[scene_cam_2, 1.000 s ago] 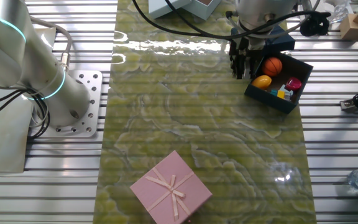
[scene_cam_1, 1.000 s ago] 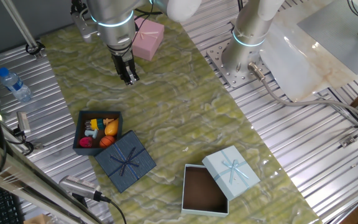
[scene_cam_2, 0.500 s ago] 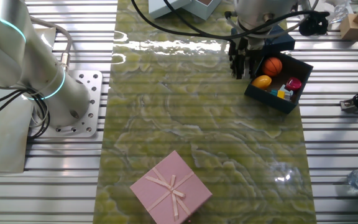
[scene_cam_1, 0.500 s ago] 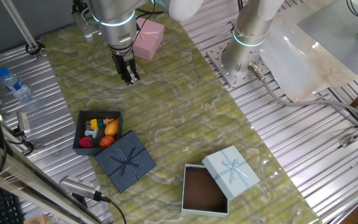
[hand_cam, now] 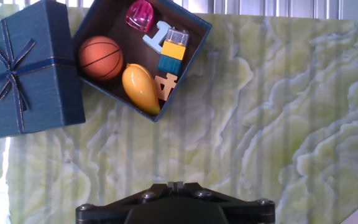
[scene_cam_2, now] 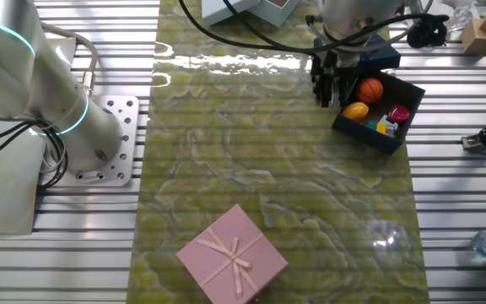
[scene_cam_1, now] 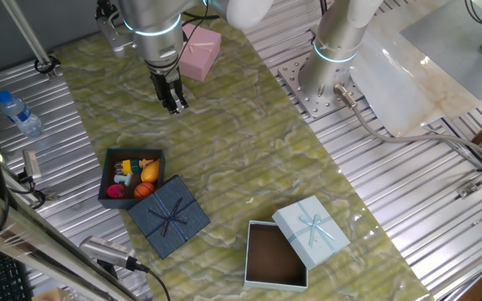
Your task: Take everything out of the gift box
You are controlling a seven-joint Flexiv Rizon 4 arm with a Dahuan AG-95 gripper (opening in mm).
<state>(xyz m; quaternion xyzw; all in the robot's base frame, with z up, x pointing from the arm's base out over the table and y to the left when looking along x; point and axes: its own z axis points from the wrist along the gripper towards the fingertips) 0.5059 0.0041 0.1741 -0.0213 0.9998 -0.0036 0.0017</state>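
Nothing shifting since earlier frames; gripper (scene_cam_1: 172, 104) hanging above mat, fingers pressed together, holding nothing. Gift box (scene_cam_1: 109, 180) sitting open well apart, lid (scene_cam_1: 168, 216) lying just beside it, toys (hand_cam: 143, 87) resting inside: orange ball (hand_cam: 100, 57), yellow piece, pink piece

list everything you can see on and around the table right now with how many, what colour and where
Open square navy gift box: one, dark blue, mat's edge.
Small toys: several; orange ball, yellow oval piece, pink piece, teal-and-yellow block piece; inside that box.
Navy lid with ribbon bow: one, beside the box, touching it.
Light blue box with brown inside: one, open, its lid leaning on it.
Pink box: one, closed.
Plastic water bottle: one, clear, off the mat.
Gripper: black, above the mat, away from the box.
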